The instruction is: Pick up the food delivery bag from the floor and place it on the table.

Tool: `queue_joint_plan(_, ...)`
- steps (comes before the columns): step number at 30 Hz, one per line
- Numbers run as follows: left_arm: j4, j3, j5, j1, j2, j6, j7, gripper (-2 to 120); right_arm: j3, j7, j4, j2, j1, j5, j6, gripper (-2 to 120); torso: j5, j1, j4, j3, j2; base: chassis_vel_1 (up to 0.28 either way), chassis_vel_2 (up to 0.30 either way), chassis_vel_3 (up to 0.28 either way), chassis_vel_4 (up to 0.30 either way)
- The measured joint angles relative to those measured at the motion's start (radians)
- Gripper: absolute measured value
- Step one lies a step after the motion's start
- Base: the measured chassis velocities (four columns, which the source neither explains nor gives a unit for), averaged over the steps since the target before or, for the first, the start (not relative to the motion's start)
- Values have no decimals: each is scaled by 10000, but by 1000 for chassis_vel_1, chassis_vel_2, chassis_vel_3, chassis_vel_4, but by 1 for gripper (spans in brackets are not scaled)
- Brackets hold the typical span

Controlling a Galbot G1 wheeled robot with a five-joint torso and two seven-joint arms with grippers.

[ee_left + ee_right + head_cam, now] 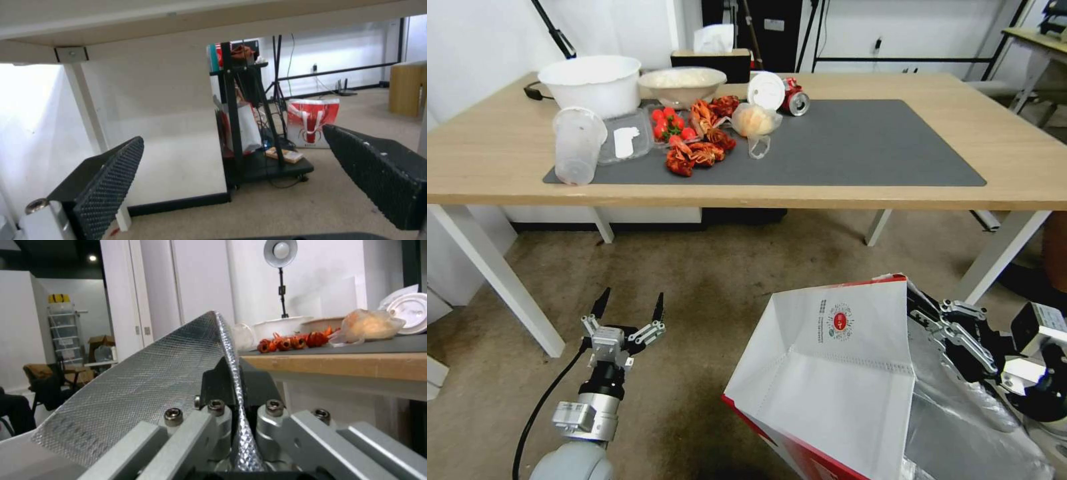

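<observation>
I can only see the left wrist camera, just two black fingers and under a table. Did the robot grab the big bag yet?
Observer: Yes. The right gripper is shut on the top edge of the food delivery bag, pinching its foil lining.
Operator: Is the bag on the table?
Observer: Not yet. In the head view it hangs in front of the table, below the tabletop.
Operator: Is there room for it up there?
Observer: The right half of the dark grey mat is bare; the food sits on the left.
Operator: And my arm?
Observer: The left gripper is open, low over the floor.
</observation>
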Motion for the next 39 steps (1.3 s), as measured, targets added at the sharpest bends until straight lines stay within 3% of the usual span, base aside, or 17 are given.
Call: queue_joint_plan(39, -193, 58, 83, -6, 139, 228, 7, 100, -73, 178, 87, -166, 236, 220, 23, 0, 0, 546, 0, 1057, 1603, 0, 0, 0, 0)
